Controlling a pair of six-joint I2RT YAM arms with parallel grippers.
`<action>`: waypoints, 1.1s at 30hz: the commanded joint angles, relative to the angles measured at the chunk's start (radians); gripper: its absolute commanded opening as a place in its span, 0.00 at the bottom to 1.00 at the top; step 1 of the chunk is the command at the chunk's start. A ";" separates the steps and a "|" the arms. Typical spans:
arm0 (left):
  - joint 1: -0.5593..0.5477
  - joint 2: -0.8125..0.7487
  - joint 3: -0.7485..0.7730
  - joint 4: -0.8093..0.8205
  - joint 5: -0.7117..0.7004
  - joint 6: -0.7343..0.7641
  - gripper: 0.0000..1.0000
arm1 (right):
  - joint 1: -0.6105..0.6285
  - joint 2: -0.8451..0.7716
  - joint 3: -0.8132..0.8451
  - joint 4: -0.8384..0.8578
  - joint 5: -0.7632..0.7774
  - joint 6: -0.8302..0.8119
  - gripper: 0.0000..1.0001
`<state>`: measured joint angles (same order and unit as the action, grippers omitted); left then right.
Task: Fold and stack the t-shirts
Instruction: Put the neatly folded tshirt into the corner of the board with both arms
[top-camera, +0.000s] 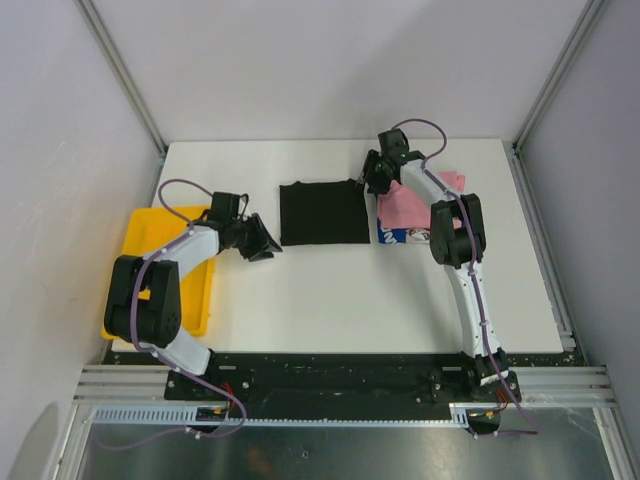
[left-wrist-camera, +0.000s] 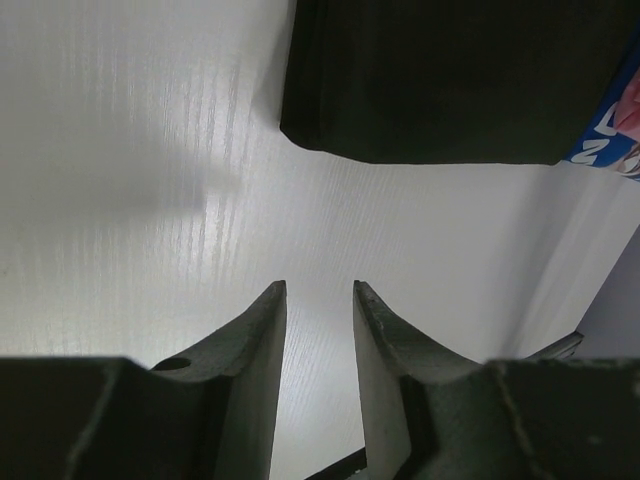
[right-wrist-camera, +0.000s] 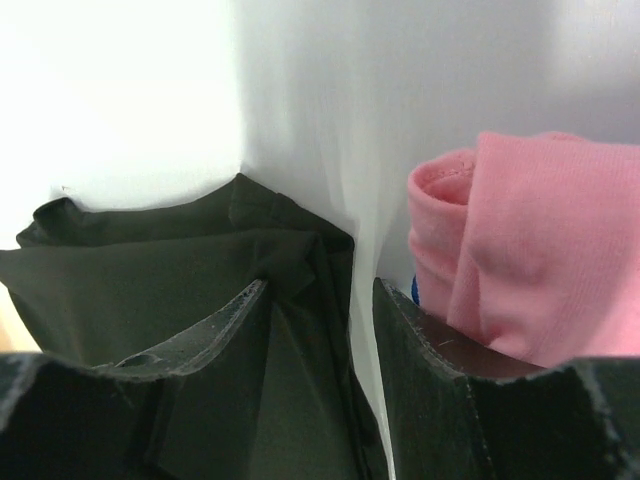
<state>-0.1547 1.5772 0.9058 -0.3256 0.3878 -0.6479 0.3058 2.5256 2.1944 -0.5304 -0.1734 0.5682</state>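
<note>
A folded black t-shirt (top-camera: 320, 213) lies flat in the middle of the white table. To its right a pink t-shirt (top-camera: 403, 205) rests on a blue-and-white one (top-camera: 405, 237). My right gripper (top-camera: 373, 183) is down at the black shirt's far right corner. In the right wrist view it (right-wrist-camera: 320, 284) is open, one finger on the black cloth (right-wrist-camera: 150, 280), the other beside the pink shirt (right-wrist-camera: 530, 240), with the black shirt's edge between them. My left gripper (top-camera: 264, 243) stands open over bare table (left-wrist-camera: 320, 285), just short of the black shirt's near left corner (left-wrist-camera: 450, 80).
A yellow tray (top-camera: 140, 235) sits at the table's left edge, under the left arm. Metal frame posts rise at the back corners. The blue-and-white cloth (left-wrist-camera: 612, 140) shows at the right edge of the left wrist view.
</note>
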 joint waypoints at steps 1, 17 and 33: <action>0.010 0.011 0.053 0.010 -0.011 -0.001 0.38 | 0.011 0.033 0.017 -0.008 0.031 -0.004 0.49; 0.017 0.022 0.060 0.010 -0.005 -0.001 0.38 | 0.004 -0.046 -0.123 0.204 -0.028 0.029 0.54; 0.015 0.039 0.050 0.011 -0.002 -0.012 0.40 | 0.044 0.035 -0.010 0.090 0.063 0.010 0.47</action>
<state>-0.1471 1.6077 0.9295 -0.3241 0.3874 -0.6495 0.3210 2.5267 2.1506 -0.3901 -0.1631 0.5938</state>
